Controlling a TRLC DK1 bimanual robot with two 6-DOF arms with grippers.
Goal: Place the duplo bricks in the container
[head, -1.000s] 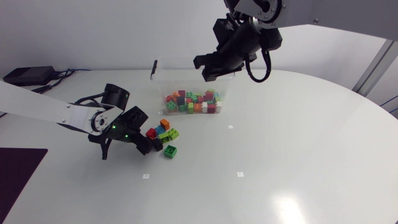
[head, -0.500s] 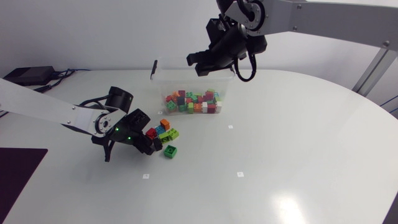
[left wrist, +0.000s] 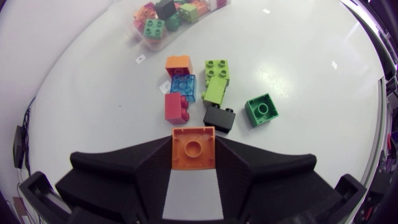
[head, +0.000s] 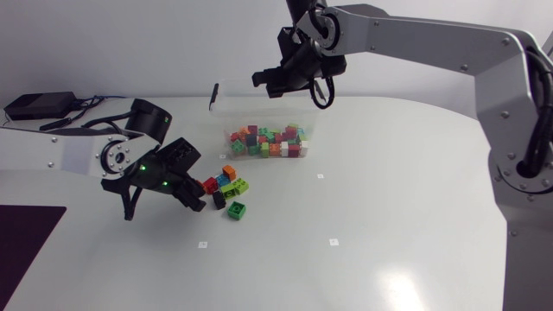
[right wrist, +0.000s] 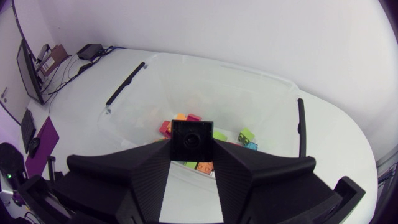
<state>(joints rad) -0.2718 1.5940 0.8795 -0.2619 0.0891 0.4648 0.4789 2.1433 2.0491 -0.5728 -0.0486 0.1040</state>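
Left gripper (head: 197, 195) is clamping an orange brick (left wrist: 193, 148) between both fingers, sitting just beside the loose pile (head: 226, 184) on the table (head: 380, 225) (red, blue, lime, black and green pieces). Right gripper (head: 269, 82) is pinching a black brick (right wrist: 191, 142), hovering over the container (head: 225, 112), which is holding many bricks.

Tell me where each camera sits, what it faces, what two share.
Head view: fixed above the white table, looking down; left arm and right arm show.
Left wrist view: on the left arm, facing loose plastic bricks beyond the left gripper, shut on an orange plastic brick.
Right wrist view: on the right arm, above the clear plastic container; right gripper shut on a black plastic brick.
All three show the container.
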